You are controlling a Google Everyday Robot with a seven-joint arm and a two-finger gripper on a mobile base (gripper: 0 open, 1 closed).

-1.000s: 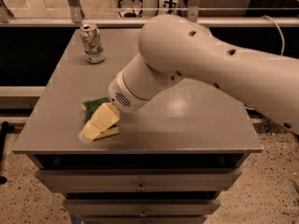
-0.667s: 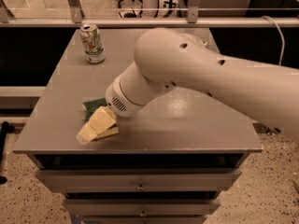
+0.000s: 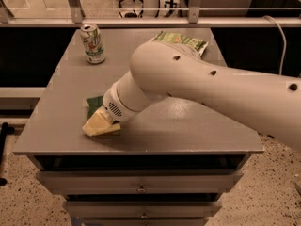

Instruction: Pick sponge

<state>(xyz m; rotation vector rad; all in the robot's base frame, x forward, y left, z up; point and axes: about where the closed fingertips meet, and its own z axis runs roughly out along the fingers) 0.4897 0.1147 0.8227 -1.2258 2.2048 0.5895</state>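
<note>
- The thick white arm (image 3: pixel 202 86) reached in from the right edge of the view, sloping up and leftward to a bend, then down.
- Its vented wrist (image 3: pixel 117 106) pointed down and to the left.
- The pale yellow gripper (image 3: pixel 99 125) sat low at the left, angled downward.

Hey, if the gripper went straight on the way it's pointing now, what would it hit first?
Probably the table top: the gripper points down at it near the front edge, with the sponge just behind it. Depth is unclear.
</note>
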